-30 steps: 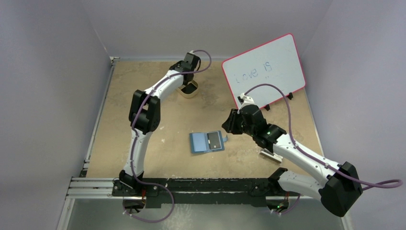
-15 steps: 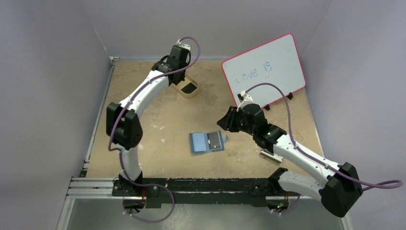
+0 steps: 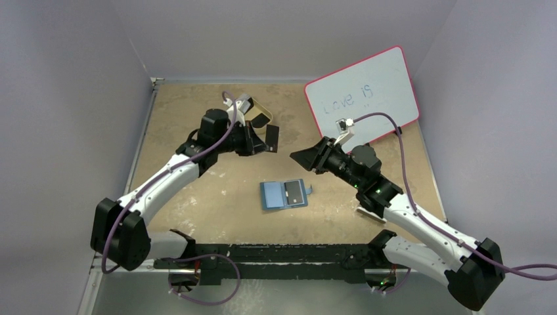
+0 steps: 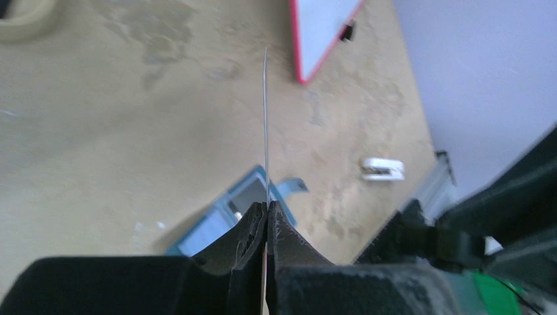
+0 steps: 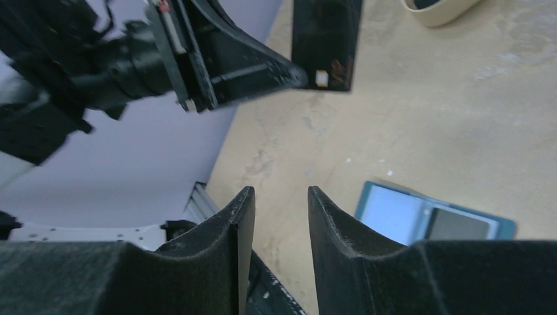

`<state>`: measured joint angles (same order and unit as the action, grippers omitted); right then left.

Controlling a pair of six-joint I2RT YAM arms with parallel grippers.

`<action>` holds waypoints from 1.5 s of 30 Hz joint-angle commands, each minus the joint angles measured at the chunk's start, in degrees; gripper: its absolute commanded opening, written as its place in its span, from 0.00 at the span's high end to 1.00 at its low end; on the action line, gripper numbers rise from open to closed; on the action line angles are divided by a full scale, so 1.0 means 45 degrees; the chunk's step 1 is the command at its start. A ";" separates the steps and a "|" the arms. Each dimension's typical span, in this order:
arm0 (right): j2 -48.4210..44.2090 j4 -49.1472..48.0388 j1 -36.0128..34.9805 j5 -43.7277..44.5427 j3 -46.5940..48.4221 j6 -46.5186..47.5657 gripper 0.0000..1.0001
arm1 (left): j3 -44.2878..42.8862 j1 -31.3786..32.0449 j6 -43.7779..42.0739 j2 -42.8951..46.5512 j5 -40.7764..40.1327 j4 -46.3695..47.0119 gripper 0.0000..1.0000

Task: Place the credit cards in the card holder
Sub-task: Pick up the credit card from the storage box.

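The teal-blue card holder [image 3: 284, 194] lies open on the table centre, a dark card [image 3: 296, 192] lying on its right half. It also shows in the left wrist view [image 4: 226, 207] and the right wrist view [image 5: 401, 213]. My left gripper [image 3: 261, 139] is shut on a black credit card [image 3: 271, 137], held in the air behind the holder; the card is edge-on in the left wrist view [image 4: 265, 125] and face-on in the right wrist view [image 5: 326, 39]. My right gripper [image 3: 297, 157] is open and empty, raised to the right of the black card.
A tan oval tray [image 3: 257, 116] sits at the back, behind the left gripper. A red-framed whiteboard [image 3: 362, 95] leans at the back right. A white block [image 3: 370, 214] lies right of the holder, by the right arm.
My left arm has swung from the tan tray toward the table centre, carrying the black card up and out. My right gripper has lifted and turned toward the card.
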<state>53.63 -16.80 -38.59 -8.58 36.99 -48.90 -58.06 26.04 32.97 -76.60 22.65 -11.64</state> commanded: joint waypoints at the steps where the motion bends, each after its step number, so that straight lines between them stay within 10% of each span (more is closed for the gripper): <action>1: -0.0468 -0.1350 -0.0019 -0.0087 0.0213 -0.0769 0.59 | 0.1698 0.0053 0.2760 0.1717 0.3033 0.3539 1.00; 28: 0.1583 -0.2448 0.0001 -0.1868 0.1218 -0.0957 0.66 | 0.6608 0.0209 0.9065 0.3344 0.5083 1.2324 1.00; 33: 0.1410 -0.2628 0.0001 -0.1694 0.0888 -0.0851 1.00 | 0.6188 0.0209 0.7365 0.3446 0.4497 0.9257 0.88; 38: 0.1135 -0.2050 0.0087 -0.1382 0.0418 -0.0428 1.00 | 0.4840 0.0209 0.3785 0.3847 0.2163 0.3689 0.63; 45: 0.1375 0.0159 0.0223 -0.0355 0.0728 0.0883 1.00 | 0.4755 0.0209 0.2866 0.3435 -0.0016 0.1784 0.61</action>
<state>59.96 -20.21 -37.85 -12.93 39.00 -49.23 -35.38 27.05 51.40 -60.14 29.30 3.20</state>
